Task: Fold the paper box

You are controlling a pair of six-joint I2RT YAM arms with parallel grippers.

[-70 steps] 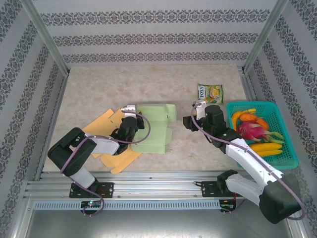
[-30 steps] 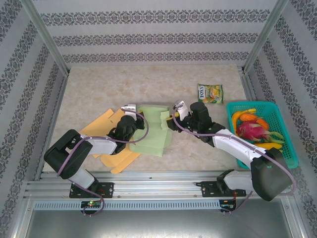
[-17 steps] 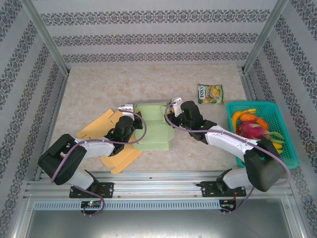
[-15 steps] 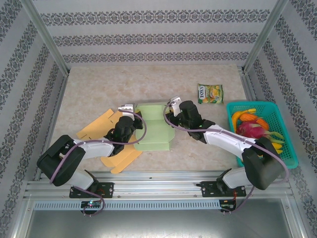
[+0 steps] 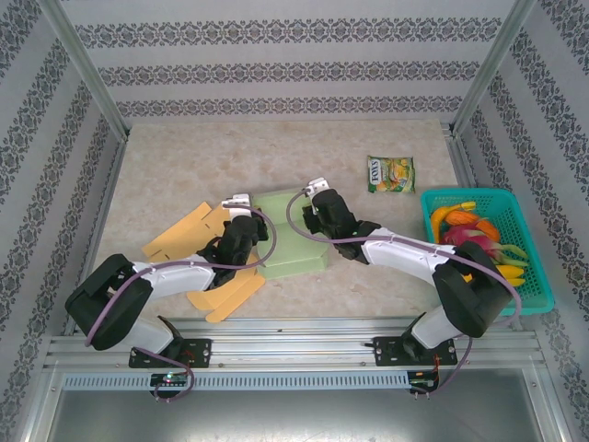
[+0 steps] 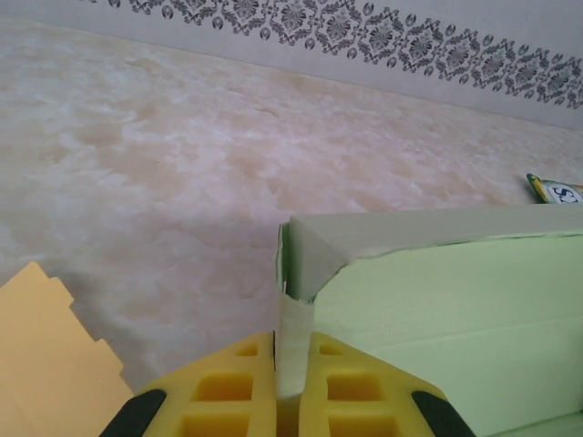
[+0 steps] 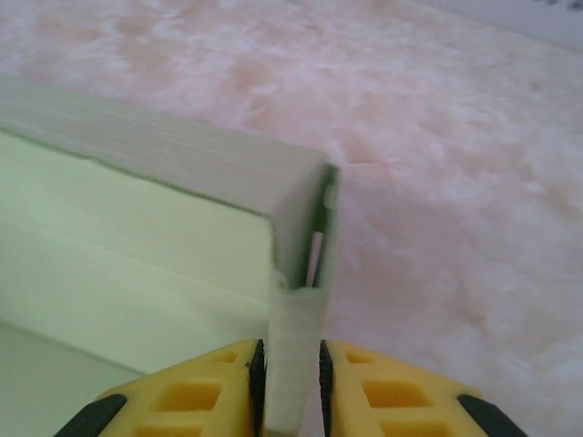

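The marbled beige desk (image 5: 230,157) sits inside patterned walls. Near its front edge lies the green paper box (image 5: 296,238), folded narrower than moments ago, with its far wall raised. The left gripper (image 6: 293,362) stays pinched on the box's left corner flap. The right gripper (image 7: 291,362), earlier near the fruit basket (image 5: 465,192), has crossed over and has its part-open fingers around the right corner flap.

The worktop (image 5: 276,152) lies bare from 10 to 1 o'clock of the green box (image 5: 290,241), leaving open passage up to the far wall. A snack packet (image 5: 391,173) sits at 2 o'clock, a fruit basket (image 5: 460,193) at 3 and orange card sheets (image 5: 179,232) at 8 to 9. The left end effector (image 6: 292,355) and right end effector (image 7: 291,350) occupy the box's far corners.
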